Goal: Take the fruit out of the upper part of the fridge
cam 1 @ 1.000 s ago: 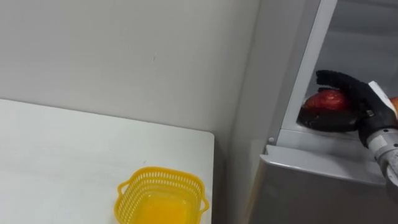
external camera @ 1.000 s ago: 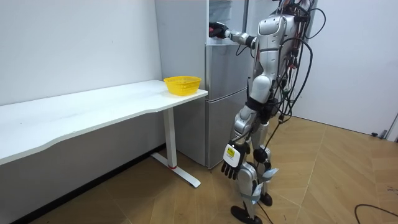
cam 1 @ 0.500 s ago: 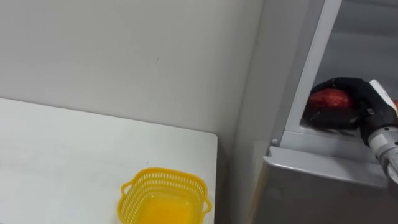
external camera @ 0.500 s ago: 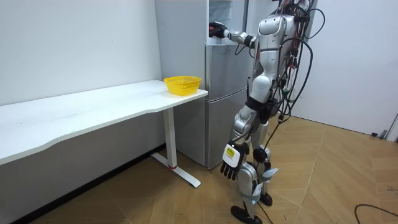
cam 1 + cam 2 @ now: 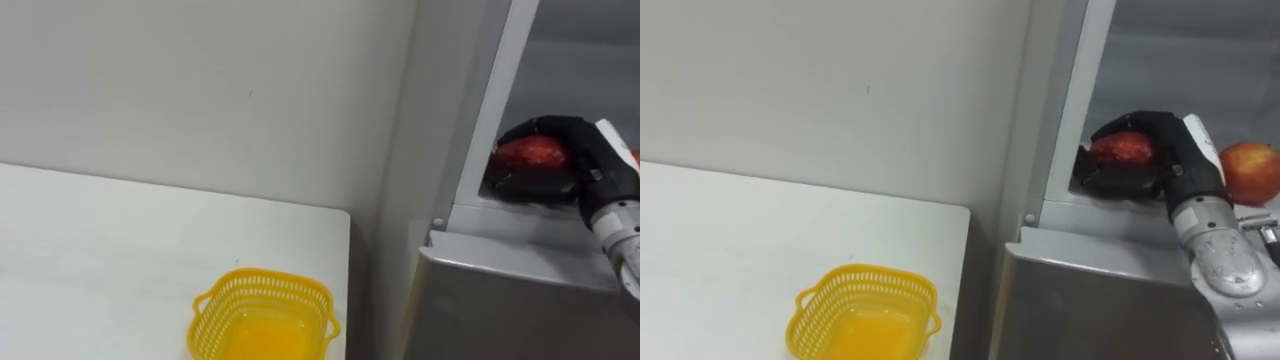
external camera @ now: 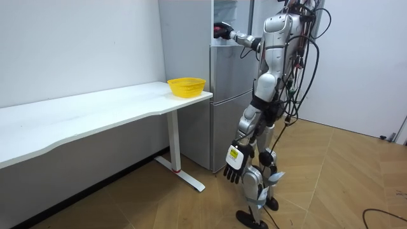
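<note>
Gripping a red apple (image 5: 528,154) with the right robot hand (image 5: 582,150) inside the upper fridge (image 5: 1200,60), wrapped round to lift it out. Dangling the left robot hand (image 6: 233,166) open, idle

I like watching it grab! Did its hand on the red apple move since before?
Yes. The right hand has curled its fingers down round the red apple, toward the fridge shelf.

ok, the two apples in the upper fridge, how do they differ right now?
The left apple is wrapped in the right hand, fingers curled over its top; the right apple sits free beside the wrist, untouched. The left apple is deep red; the right apple is paler, orange-red with yellow. Both are round and inside the upper fridge compartment.
</note>
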{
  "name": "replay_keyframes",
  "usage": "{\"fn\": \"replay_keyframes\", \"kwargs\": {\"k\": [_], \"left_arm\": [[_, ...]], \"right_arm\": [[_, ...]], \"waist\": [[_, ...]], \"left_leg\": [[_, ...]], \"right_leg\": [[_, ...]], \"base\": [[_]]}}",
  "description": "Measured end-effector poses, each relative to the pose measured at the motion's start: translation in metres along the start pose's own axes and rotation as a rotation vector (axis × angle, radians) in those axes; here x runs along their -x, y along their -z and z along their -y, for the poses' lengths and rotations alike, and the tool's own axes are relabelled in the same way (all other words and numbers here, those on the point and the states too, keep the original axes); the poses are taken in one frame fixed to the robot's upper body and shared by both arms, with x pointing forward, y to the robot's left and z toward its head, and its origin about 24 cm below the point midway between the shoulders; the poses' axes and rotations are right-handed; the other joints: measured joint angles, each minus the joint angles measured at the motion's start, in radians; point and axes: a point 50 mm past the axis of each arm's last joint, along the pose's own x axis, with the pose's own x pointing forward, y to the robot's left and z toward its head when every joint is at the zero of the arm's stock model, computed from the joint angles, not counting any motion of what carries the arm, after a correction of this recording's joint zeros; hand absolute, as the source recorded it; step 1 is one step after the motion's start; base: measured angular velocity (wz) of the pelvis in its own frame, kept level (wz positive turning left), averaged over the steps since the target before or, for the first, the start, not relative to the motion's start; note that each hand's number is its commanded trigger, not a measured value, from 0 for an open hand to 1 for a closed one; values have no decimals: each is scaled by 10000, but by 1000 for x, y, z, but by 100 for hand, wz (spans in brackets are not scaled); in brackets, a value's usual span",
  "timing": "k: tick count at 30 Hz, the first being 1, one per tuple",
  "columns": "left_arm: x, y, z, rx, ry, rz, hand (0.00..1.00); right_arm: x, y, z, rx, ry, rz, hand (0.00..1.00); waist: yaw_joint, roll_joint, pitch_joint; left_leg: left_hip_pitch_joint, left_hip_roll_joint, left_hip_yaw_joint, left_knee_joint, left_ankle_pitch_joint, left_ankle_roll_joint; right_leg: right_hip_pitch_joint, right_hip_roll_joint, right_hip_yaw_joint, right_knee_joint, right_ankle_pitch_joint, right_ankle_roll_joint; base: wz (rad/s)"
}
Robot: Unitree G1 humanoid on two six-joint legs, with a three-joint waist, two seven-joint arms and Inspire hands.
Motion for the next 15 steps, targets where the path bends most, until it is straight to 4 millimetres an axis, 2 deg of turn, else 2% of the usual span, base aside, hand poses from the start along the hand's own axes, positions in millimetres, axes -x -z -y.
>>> {"fn": "replay_keyframes", "kwargs": {"k": [6,7,12,14,15], "left_arm": [[0,2,3,1,-144,122,0],[0,4,4,3,-115,99,0],[1,7,8,3,-345,288,0],[1,10,11,29,-348,288,0],[1,12,12,32,-311,309,0]], "right_arm": [[32,-9,-5,-30,761,827,100],[41,-13,-8,-258,811,1048,100],[59,-29,-16,-1644,761,1764,100],[70,-36,-18,-2046,800,2137,100],[77,-41,-18,-2182,813,2473,100]], "waist": [[-18,58,2],[-26,86,23],[-259,282,149],[-284,360,138],[-292,424,99]], "left_leg": [[43,52,99,1,5,-8],[57,54,145,-9,5,-8],[75,48,337,-76,5,-8],[70,62,479,-128,3,-8],[70,67,547,-157,0,-6]], "right_leg": [[-2,11,127,-18,0,0],[0,33,157,-23,0,0],[-33,56,313,-40,0,0],[-86,70,440,-37,0,0],[-110,78,455,-31,1,0]], "base": [[-4],[-10],[-9],[-17],[-10]]}}
